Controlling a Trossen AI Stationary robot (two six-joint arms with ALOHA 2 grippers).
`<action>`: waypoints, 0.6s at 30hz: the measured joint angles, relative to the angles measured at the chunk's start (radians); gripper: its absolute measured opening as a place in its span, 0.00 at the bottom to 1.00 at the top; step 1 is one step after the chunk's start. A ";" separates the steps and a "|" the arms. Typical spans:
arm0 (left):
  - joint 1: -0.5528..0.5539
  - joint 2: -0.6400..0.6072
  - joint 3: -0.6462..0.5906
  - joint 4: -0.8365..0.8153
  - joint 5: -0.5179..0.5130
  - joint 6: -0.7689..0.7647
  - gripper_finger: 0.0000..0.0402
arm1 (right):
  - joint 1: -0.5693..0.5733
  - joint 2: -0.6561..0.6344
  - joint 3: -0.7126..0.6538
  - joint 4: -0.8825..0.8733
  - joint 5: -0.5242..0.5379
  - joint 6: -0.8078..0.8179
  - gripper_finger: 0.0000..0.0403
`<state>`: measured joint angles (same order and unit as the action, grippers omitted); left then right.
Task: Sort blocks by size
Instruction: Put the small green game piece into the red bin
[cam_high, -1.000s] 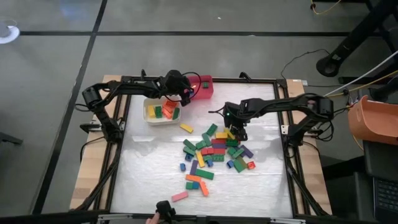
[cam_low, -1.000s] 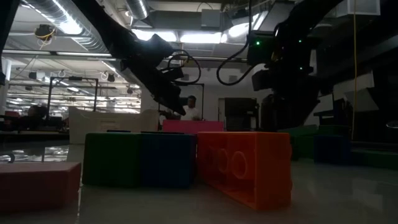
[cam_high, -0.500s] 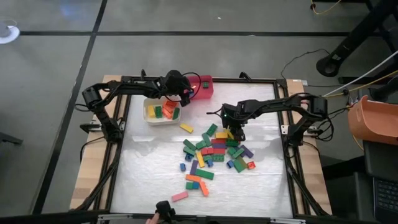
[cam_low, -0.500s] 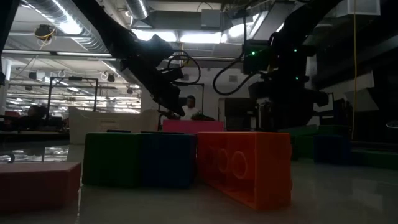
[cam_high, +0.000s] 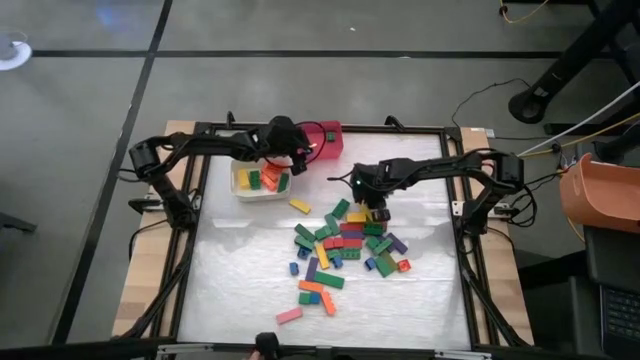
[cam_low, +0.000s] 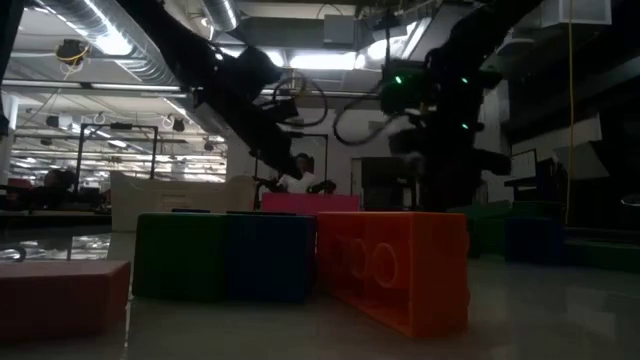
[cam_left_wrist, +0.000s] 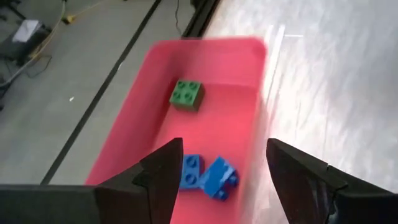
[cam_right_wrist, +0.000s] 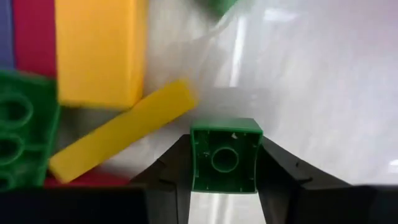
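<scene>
The right gripper (cam_right_wrist: 224, 180) clamps 1 small green block (cam_right_wrist: 224, 155), seemingly just clear of the heap (cam_high: 345, 250). Lift straight, avoiding the yellow bar (cam_right_wrist: 121, 140). Farther off, the left gripper (cam_left_wrist: 221, 165) hangs open above the red bin (cam_left_wrist: 249, 99).

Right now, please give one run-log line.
left end effector: open over red bin | right end effector: grips small green block | pile: unsorted

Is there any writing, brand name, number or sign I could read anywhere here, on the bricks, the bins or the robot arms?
None: no readable text shows in any view.
The blocks carry only plain studs; the small green block in the right gripper shows a round socket, no lettering.
The red bin and white bin are unmarked.
</scene>
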<state>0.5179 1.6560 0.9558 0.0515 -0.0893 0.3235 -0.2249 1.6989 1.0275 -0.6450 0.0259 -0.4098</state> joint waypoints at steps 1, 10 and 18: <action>-0.009 -0.014 0.000 -0.010 0.000 -0.001 0.54 | 0.000 0.000 0.022 0.000 0.028 -0.023 0.32; -0.131 -0.171 0.001 -0.170 0.000 -0.085 0.54 | -0.055 0.000 0.193 0.241 0.197 -0.318 0.38; -0.299 -0.248 0.001 -0.372 0.004 -0.212 0.54 | -0.184 0.045 0.192 0.631 0.101 -0.492 0.37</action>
<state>0.2192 1.4079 0.9565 -0.3207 -0.0851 0.1115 -0.4091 1.7440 1.2198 -0.0142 0.1265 -0.9015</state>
